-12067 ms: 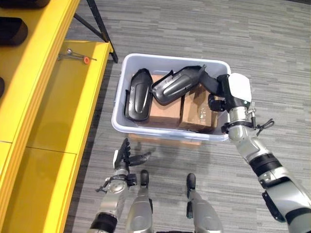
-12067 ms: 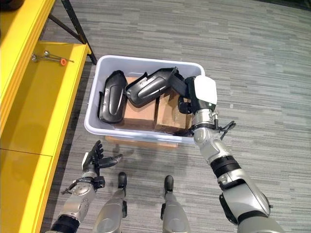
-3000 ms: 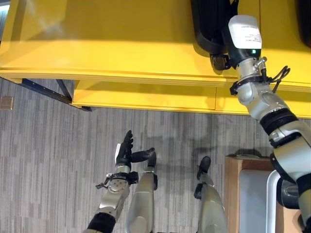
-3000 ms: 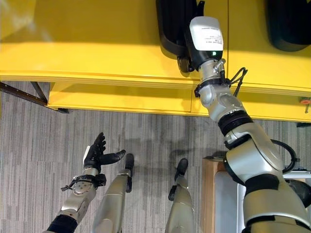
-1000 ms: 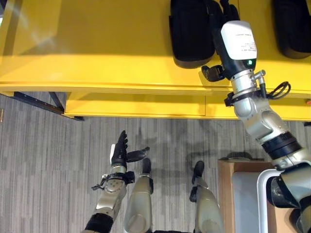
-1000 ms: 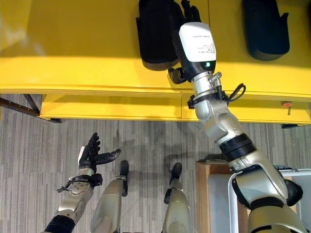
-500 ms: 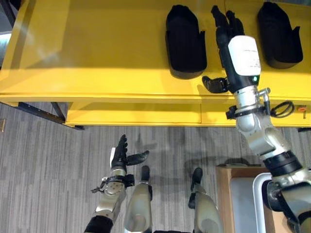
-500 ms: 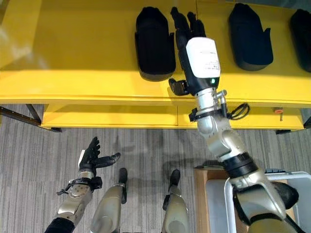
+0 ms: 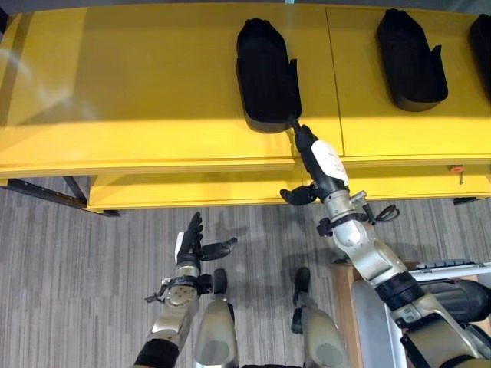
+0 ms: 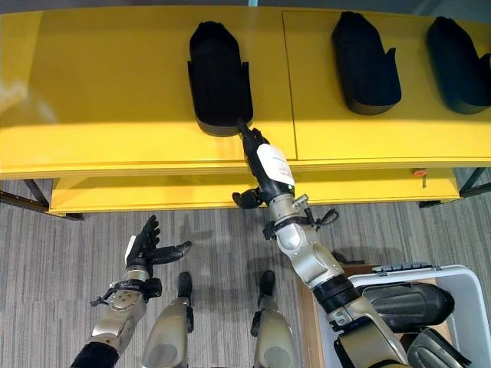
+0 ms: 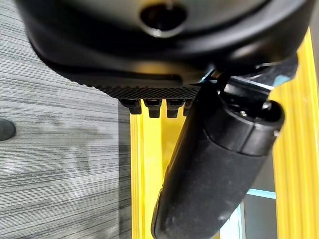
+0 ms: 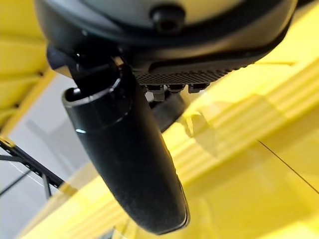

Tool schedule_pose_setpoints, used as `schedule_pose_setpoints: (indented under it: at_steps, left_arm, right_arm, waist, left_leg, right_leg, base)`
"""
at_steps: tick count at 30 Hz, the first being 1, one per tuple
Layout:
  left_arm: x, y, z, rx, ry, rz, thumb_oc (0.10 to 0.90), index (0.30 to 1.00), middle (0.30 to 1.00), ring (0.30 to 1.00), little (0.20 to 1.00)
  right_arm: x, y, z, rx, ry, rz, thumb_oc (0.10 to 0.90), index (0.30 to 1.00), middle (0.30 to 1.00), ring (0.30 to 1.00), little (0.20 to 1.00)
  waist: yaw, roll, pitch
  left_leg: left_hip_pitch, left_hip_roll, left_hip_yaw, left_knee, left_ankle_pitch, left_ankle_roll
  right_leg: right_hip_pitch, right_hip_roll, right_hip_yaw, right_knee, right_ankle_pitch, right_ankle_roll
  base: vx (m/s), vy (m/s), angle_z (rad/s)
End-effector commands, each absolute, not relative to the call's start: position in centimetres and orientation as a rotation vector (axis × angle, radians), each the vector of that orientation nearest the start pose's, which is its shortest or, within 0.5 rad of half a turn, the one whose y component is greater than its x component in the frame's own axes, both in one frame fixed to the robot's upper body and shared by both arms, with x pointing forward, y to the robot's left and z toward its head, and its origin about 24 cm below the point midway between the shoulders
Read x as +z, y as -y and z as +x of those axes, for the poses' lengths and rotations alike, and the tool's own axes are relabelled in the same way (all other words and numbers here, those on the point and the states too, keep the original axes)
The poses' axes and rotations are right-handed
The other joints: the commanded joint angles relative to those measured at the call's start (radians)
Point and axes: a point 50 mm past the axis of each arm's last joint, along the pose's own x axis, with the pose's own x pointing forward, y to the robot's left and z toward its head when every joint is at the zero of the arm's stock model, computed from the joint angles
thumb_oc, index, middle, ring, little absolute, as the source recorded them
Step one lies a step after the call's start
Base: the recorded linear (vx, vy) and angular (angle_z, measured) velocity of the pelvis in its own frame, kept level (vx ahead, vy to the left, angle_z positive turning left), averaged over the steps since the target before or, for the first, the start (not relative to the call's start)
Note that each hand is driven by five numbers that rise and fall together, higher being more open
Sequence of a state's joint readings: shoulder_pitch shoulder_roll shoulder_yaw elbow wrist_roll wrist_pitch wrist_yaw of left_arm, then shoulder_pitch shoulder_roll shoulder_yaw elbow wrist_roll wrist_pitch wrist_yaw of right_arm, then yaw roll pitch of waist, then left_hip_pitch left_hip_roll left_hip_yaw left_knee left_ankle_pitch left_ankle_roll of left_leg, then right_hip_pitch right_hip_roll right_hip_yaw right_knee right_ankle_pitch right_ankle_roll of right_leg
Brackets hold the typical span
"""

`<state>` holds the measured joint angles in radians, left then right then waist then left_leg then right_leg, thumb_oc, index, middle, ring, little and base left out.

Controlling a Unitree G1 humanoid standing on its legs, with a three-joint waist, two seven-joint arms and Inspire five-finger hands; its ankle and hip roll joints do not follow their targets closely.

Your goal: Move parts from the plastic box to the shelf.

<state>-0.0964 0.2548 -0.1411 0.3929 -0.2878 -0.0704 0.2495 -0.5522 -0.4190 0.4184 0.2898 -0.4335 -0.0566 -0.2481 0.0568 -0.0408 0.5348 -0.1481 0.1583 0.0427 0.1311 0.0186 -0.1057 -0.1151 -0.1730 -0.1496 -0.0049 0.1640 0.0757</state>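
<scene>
The left hand hangs low with fingers spread, holding nothing. The right hand, fingers straight and empty, reaches over the yellow shelf edge; a black part lies just beyond its fingertips, with another part farther right.

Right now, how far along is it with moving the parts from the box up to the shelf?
Three black parts already lie on the yellow shelf; the nearest part sits just beyond the right hand, which is open and holds nothing. The left hand hangs open over the floor. At least one more dark part lies in the plastic box, so more trips are left.
</scene>
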Motion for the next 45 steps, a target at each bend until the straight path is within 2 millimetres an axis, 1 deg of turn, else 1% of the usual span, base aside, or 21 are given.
schedule_pose_setpoints:
  at_steps: [1,7,9,19,22,26,31,39,45]
  left_arm:
    - [-0.2,-20.1,25.7,0.212,-0.148,0.055,0.9,1.0,1.0,1.0,1.0]
    - [-0.2,-20.1,25.7,0.219,-0.146,0.051,0.9,1.0,1.0,1.0,1.0]
    - [-0.2,-20.3,25.7,0.226,-0.145,0.055,0.9,1.0,1.0,1.0,1.0]
    - [-0.3,-20.4,25.6,0.233,-0.147,0.054,0.9,1.0,1.0,1.0,1.0]
    - [-0.3,-20.7,25.5,0.24,-0.146,0.053,0.9,1.0,1.0,1.0,1.0]
    - [-0.3,-20.8,25.5,0.243,-0.143,0.047,0.9,1.0,1.0,1.0,1.0]
    - [-0.4,-20.9,25.4,0.243,-0.15,0.046,0.9,1.0,1.0,1.0,1.0]
    - [-0.4,-20.9,25.5,0.246,-0.148,0.046,0.9,1.0,1.0,1.0,1.0]
    - [-0.5,-21.0,25.6,0.25,-0.152,0.045,0.9,1.0,1.0,1.0,1.0]
  right_arm:
    - [16.9,11.0,33.6,0.108,0.679,-0.973,0.9,1.0,1.0,1.0,1.0]
    - [16.1,11.6,34.4,0.096,0.635,-1.062,0.9,1.0,1.0,1.0,1.0]
    - [15.8,12.2,34.7,0.086,0.621,-1.134,0.9,1.0,1.0,1.0,1.0]
    - [16.1,13.7,35.8,0.05,0.593,-1.262,0.9,1.0,1.0,1.0,1.0]
    - [16.7,14.3,36.5,0.04,0.588,-1.346,0.9,1.0,1.0,1.0,1.0]
    - [16.9,14.3,36.7,0.042,0.589,-1.373,0.9,1.0,1.0,1.0,1.0]
    - [16.4,14.0,37.3,0.078,0.56,-1.421,0.9,1.0,1.0,1.0,1.0]
    - [15.7,13.0,37.4,0.136,0.541,-1.438,0.9,1.0,1.0,1.0,1.0]
    - [15.3,11.6,37.5,0.164,0.543,-1.406,0.9,1.0,1.0,1.0,1.0]
  waist:
    - [0.006,-0.021,-0.086]
    - [0.013,-0.022,-0.08]
    - [0.018,-0.023,-0.077]
    - [0.028,-0.026,-0.068]
    - [0.036,-0.026,-0.061]
    - [0.038,-0.026,-0.058]
    - [0.049,-0.027,-0.051]
    - [0.06,-0.029,-0.045]
    - [0.069,-0.03,-0.041]
  left_leg:
    - [0.021,0.042,-0.046,0.014,-0.074,-0.007]
    - [0.014,0.043,-0.05,0.012,-0.073,-0.009]
    - [0.012,0.044,-0.051,0.008,-0.07,-0.011]
    - [0.002,0.046,-0.055,0.006,-0.068,-0.013]
    - [-0.001,0.046,-0.057,0.008,-0.067,-0.014]
    - [-0.002,0.047,-0.059,0.005,-0.067,-0.014]
    - [-0.01,0.044,-0.066,0.006,-0.065,-0.013]
    - [-0.014,0.041,-0.07,0.001,-0.062,-0.013]
    - [-0.018,0.038,-0.074,0.004,-0.065,-0.01]
  right_leg:
    - [0.042,-0.072,0.022,0.058,-0.058,0.008]
    - [0.04,-0.071,0.018,0.056,-0.055,0.008]
    - [0.038,-0.07,0.015,0.055,-0.054,0.009]
    - [0.034,-0.067,0.01,0.051,-0.05,0.01]
    - [0.033,-0.067,0.008,0.052,-0.051,0.009]
    - [0.03,-0.067,0.007,0.052,-0.051,0.009]
    - [0.03,-0.067,0.002,0.053,-0.051,0.008]
    - [0.031,-0.07,-0.007,0.05,-0.05,0.008]
    - [0.029,-0.071,-0.008,0.051,-0.05,0.008]
  base:
    - [0.0,0.0,0.0]
    - [0.0,-0.007,0.02]
    - [0.0,0.0,0.0]
    - [0.0,-0.004,0.02]
    - [0.0,0.0,0.0]
    - [0.0,0.0,0.0]
    - [0.0,0.0,0.01]
    - [0.0,0.0,0.0]
    - [0.0,0.0,0.0]
